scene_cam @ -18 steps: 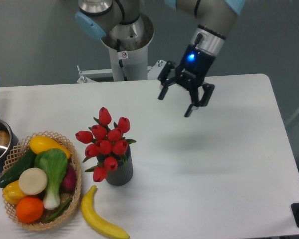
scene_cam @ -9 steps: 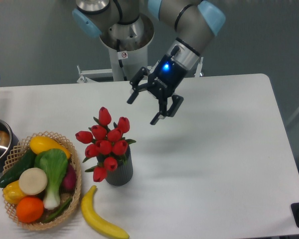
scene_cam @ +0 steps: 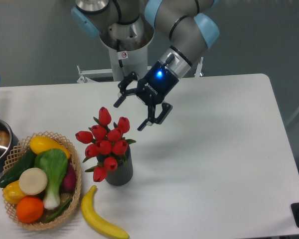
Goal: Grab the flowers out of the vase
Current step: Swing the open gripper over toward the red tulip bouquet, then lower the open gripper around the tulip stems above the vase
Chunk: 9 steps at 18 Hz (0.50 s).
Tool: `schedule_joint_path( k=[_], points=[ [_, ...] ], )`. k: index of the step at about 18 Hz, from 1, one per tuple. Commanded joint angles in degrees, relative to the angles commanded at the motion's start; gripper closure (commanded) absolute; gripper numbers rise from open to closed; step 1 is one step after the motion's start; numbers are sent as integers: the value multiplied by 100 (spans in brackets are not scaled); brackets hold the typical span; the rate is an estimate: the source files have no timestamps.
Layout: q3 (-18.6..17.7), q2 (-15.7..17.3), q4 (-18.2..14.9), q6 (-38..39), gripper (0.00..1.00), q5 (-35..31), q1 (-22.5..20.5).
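Gripper [scene_cam: 130, 114] hangs in the air above the table [scene_cam: 214, 149], jaws spread wide, nothing between them. One finger tip shows near the upper left, the other near the lower right of the hand; the blue light on the wrist faces the camera.

Flowers [scene_cam: 104, 143] sit in the vase [scene_cam: 120, 172], toward the front left of the table. From the jaws you find the bunch at about 7 o'clock in the picture, near but apart; the topmost buds lie just beside the lower finger tip in the frame, though how much height separates them cannot be told from this one view.

Long axis of the bunch: roughly upright, stems down into the vase, buds up and leaning a little toward 11 o'clock. The buds spread wider than the vase mouth, so the stems are mostly hidden under the heads and leaves.

Judgement: the move ahead turns on bringing the open jaws over the bunch, toward 7 o'clock and down, with the gap set across the stems rather than along them. A grasp low, near the vase rim, looks the surer one; closing on the heads alone risks crushing or slipping.

Banana [scene_cam: 102, 219] lies at 6 o'clock from the vase, the vegetable basket [scene_cam: 74, 196] at 9 o'clock. Both stand close, so you have little room on that side.
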<state>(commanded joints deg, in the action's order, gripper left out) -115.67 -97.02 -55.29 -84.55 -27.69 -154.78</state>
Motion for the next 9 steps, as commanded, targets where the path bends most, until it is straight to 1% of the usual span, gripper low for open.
schedule_joint_path(
  k=[2,6,9],
  points=[
    [88,-132,97,9,0,0,53],
    [229,-168,133,193,0,0,88],
    [325,-299,142,193,0,0,158]
  ],
)
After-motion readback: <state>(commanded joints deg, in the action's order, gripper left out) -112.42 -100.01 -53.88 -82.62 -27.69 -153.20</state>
